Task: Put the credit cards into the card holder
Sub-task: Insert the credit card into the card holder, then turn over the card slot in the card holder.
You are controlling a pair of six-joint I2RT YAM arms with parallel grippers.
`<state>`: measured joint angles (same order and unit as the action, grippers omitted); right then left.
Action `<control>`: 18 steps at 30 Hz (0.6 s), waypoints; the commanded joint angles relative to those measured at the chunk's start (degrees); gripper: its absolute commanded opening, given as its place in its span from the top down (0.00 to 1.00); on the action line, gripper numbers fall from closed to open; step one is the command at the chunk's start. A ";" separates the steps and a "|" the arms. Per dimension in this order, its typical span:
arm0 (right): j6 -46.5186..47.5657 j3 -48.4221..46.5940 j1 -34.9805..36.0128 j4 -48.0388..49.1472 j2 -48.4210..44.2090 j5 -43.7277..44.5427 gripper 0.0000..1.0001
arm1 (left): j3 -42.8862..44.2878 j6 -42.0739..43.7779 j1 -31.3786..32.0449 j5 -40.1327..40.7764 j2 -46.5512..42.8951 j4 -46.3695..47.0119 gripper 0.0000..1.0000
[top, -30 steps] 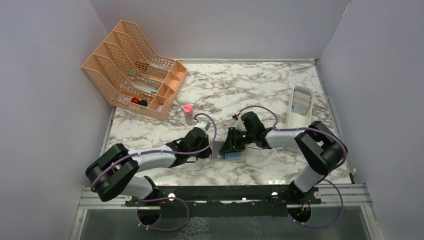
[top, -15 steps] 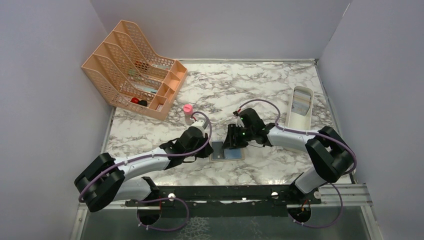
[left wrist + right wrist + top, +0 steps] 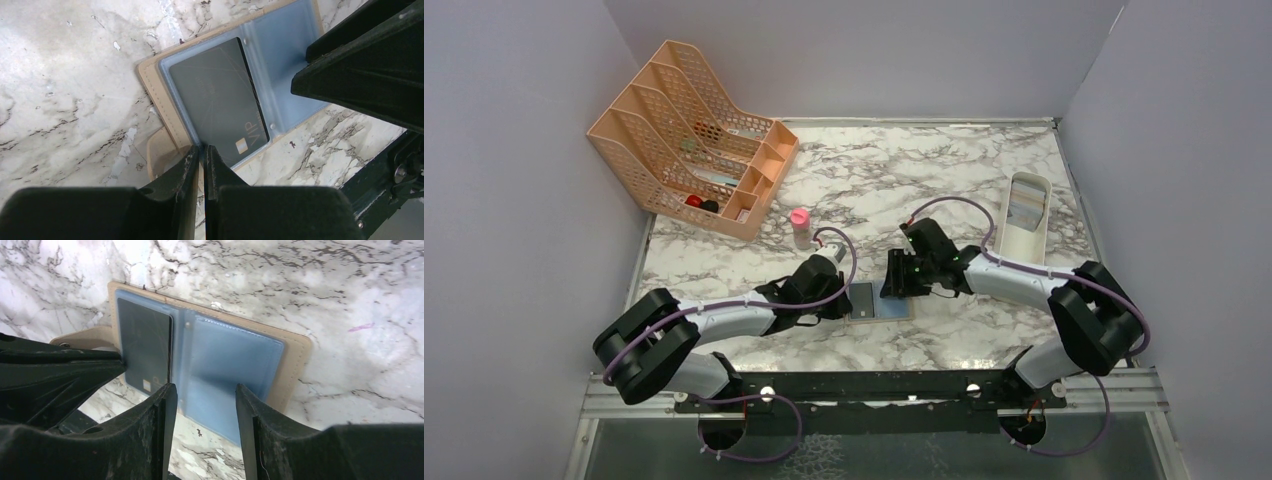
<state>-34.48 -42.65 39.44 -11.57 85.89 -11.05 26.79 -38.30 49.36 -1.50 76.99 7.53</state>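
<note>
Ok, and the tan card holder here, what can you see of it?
The tan folding card holder lies open and flat on the marble table, light blue plastic sleeves facing up. A black card marked VIP sits in one sleeve; the other looks empty. A tan snap tab sticks out on the card's side. The left gripper, nearly closed, meets that edge; the open right gripper hovers above.
</note>
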 commanded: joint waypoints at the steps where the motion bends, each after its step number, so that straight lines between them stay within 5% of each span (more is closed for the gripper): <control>1: 1.25 -1.30 0.20 -3.52 -1.25 5.09 0.48 | -0.45 0.77 0.21 -0.09 0.21 1.64 0.88; 18: 2.12 -2.50 0.21 -5.87 -0.44 9.05 0.48 | -0.88 0.78 0.27 0.20 0.08 1.72 0.88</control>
<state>-33.32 -43.90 39.44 -15.14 85.65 -5.04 26.74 -38.26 49.36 -1.48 77.01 7.66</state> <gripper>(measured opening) 0.520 0.124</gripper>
